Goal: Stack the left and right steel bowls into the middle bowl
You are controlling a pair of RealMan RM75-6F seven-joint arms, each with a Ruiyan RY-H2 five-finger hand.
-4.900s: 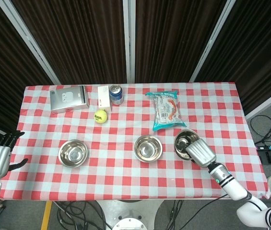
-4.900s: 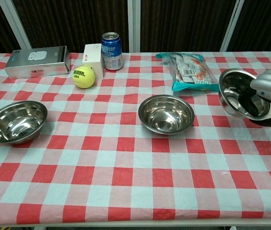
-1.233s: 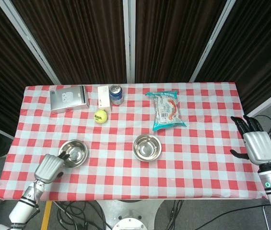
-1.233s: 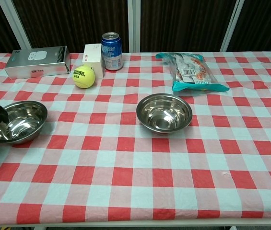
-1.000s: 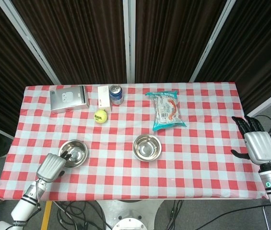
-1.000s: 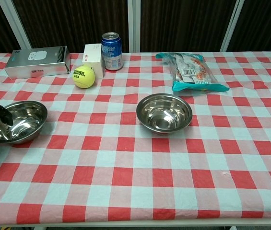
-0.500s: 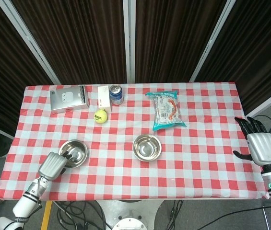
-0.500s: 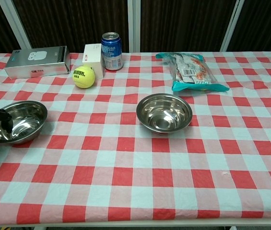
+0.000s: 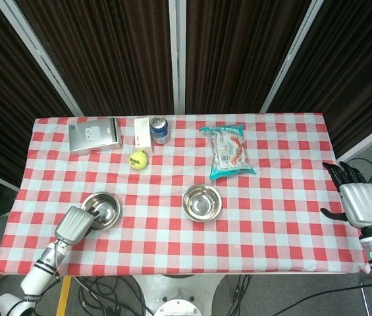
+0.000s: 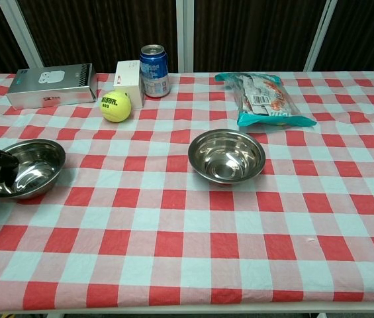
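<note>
The middle bowl (image 9: pixel 201 203), plain polished steel with no marking, sits upright near the centre of the red-and-white checked tablecloth (image 9: pixel 278 224), and in the chest view a second rim line inside it suggests one bowl nested in another, though I cannot tell for sure. The left steel bowl (image 9: pixel 101 210) stands on the cloth well to the left of it, toward the near edge. The left hand (image 9: pixel 74 224) is at that bowl's near-left rim, its dark fingers (image 10: pixel 1 169) reaching over the rim into the bowl, with the bowl's base on the cloth; whether it truly grips the rim I cannot tell. The right hand (image 9: pixel 358 203) hangs beyond the right edge of the table, empty, fingers spread and pointing away. Along the far side lie a silver box (image 9: pixel 94 135) at the left, a snack bag (image 9: pixel 228 152) with teal edges and a barcode label right of centre, a small white carton (image 9: pixel 142 133) and, just beside it, a blue drink can (image 9: pixel 160 130) whose print is too small to read. A yellow tennis ball (image 10: pixel 115 106) stamped "Teloon" rests just in front of the carton.
</note>
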